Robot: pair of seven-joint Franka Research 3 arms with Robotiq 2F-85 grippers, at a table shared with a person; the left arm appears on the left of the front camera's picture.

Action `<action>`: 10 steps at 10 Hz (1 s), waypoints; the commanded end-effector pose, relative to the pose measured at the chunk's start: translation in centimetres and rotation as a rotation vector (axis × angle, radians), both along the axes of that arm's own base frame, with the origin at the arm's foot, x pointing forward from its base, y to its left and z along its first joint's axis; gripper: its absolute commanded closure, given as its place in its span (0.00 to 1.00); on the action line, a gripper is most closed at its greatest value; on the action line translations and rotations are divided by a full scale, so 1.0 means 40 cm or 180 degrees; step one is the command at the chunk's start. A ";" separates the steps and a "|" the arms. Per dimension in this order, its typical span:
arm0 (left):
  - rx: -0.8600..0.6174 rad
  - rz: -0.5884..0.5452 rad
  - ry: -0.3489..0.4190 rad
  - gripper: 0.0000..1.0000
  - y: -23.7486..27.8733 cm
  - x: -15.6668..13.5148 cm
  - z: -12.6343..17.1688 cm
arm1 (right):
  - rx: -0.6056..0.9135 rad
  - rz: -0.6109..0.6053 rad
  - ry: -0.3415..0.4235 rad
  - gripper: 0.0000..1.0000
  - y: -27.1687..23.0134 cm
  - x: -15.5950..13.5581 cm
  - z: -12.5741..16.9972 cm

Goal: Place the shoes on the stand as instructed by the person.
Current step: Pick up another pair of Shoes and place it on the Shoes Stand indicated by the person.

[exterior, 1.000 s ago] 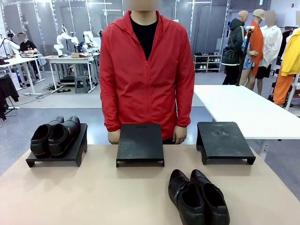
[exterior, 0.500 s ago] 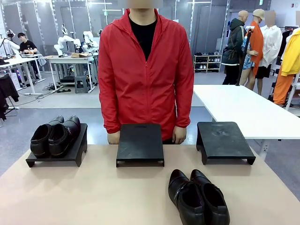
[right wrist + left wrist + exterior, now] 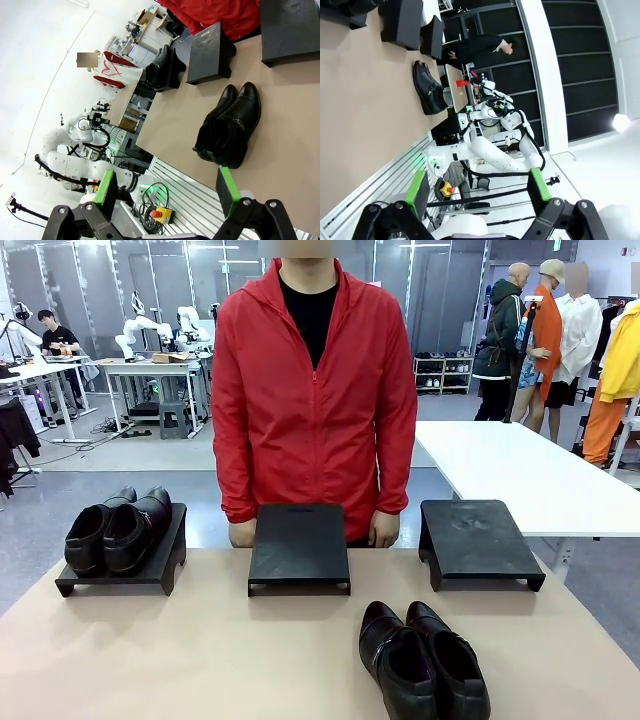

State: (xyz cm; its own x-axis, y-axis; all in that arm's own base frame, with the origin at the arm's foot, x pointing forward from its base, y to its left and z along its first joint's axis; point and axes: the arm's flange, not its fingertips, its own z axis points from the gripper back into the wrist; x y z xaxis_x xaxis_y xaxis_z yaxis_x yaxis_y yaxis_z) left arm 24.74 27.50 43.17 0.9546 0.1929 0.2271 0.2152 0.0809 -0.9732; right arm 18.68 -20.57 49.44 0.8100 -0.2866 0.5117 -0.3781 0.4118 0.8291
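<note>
One pair of black shoes (image 3: 422, 660) lies side by side on the tan table near its front edge, right of centre; the same pair (image 3: 231, 125) shows in the right wrist view and as a small dark shape (image 3: 428, 87) in the left wrist view. A second pair of shoes (image 3: 117, 528) rests on the left black stand (image 3: 165, 565). The middle stand (image 3: 299, 545) and right stand (image 3: 478, 540) are bare. The person (image 3: 312, 400) in a red jacket stands behind the middle stand, hands at the table's far edge. My left gripper (image 3: 477, 187) and right gripper (image 3: 167, 192) hang open, away from the table, holding nothing.
A white table (image 3: 520, 475) stands behind to the right. The tan table (image 3: 180, 660) has wide bare room in front of the left and middle stands. Other people and benches are far off in the background.
The person has swayed slightly from side to side; my left gripper has moved lower and turned; shoes, stands and right gripper have not moved.
</note>
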 end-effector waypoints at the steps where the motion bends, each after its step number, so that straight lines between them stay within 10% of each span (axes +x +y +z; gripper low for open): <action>1: -0.0045 0.0086 -0.0018 0.00 0.008 -0.036 -0.006 | -0.0002 0.0003 -0.0074 0.00 0.001 -0.001 0.003; 10: -0.0045 0.0086 -0.0018 0.00 0.008 -0.036 -0.006 | -0.0002 0.0003 -0.0074 0.00 0.001 -0.001 0.003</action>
